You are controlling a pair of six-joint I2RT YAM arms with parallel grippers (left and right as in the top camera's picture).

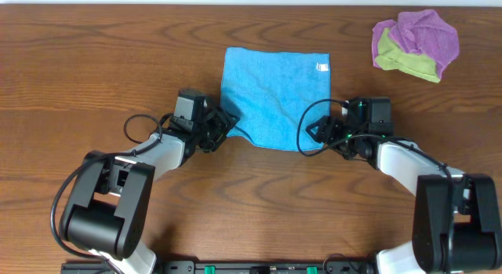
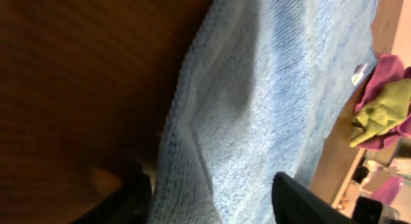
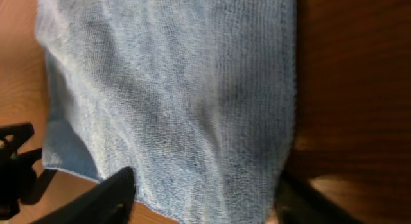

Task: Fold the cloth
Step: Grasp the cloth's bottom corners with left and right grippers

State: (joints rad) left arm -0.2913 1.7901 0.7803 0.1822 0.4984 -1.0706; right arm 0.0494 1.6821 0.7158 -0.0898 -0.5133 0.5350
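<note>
The cloth (image 1: 274, 93) lies spread flat mid-bench, its far edge straight and its near edge sagging between the arms. The left pincer (image 1: 222, 126) sits astride the near-left corner and the right pincer (image 1: 314, 133) astride the near-right corner, both with jaws partly wide and fabric between the fingers. The bench (image 1: 94, 62) is bare wood to the left. A purple and yellow-green bundle (image 1: 416, 42) lies far right, well apart.

cloth (image 1: 271, 93) tag (image 1: 321, 67) illegible, no readable text

The cloth (image 1: 274, 89) lies on the table (image 1: 86, 62), bundled cloths (image 1: 416, 45) far right.
</note>
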